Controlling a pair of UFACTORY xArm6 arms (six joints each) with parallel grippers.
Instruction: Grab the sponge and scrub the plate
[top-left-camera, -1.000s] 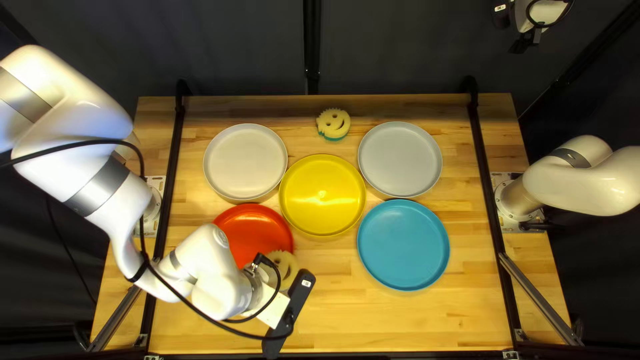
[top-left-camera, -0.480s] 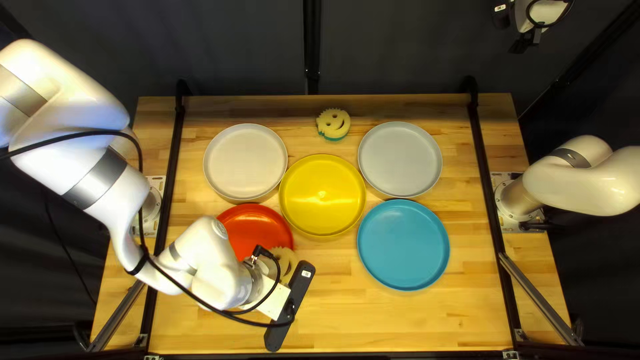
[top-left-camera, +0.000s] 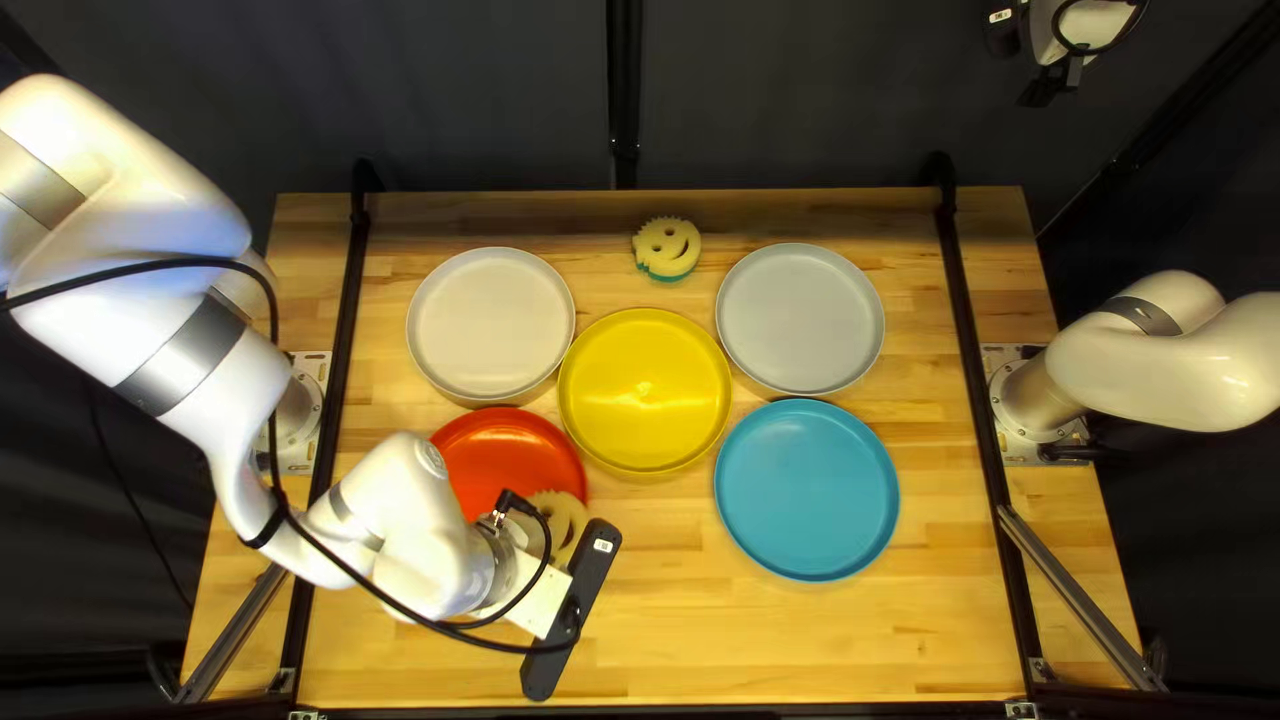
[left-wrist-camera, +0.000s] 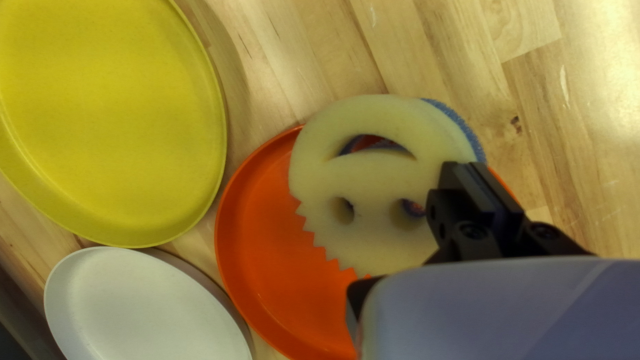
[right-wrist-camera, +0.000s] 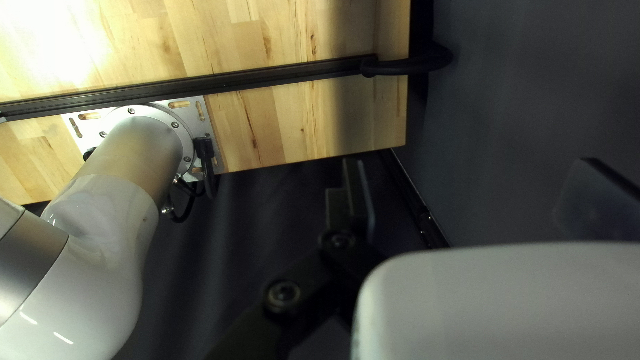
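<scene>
In the top left view my left gripper [top-left-camera: 574, 607] is low at the near left, its fingertips hidden. A cream smiley sponge [top-left-camera: 566, 514] shows beside it over the edge of the red plate [top-left-camera: 500, 460]. The left wrist view has the same sponge [left-wrist-camera: 373, 167], blue on its underside, pinched between both fingers of my left gripper [left-wrist-camera: 408, 233] over the orange-red plate [left-wrist-camera: 267, 267]; whether it touches the plate I cannot tell. My right gripper [top-left-camera: 1024, 64] is up beyond the far edge; its wrist view shows that gripper [right-wrist-camera: 470, 167] with fingers wide apart, nothing between them.
A yellow plate [top-left-camera: 646, 391] adjoins the red one, with a white plate [top-left-camera: 491, 324] behind them. A grey plate [top-left-camera: 800, 318] and a blue plate [top-left-camera: 807, 490] are further right. A second smiley sponge [top-left-camera: 667, 248] lies near the far edge.
My left gripper, with the sponge, has shifted a little toward the table's far side and slightly left along the red plate's edge. The right arm has stayed still.
</scene>
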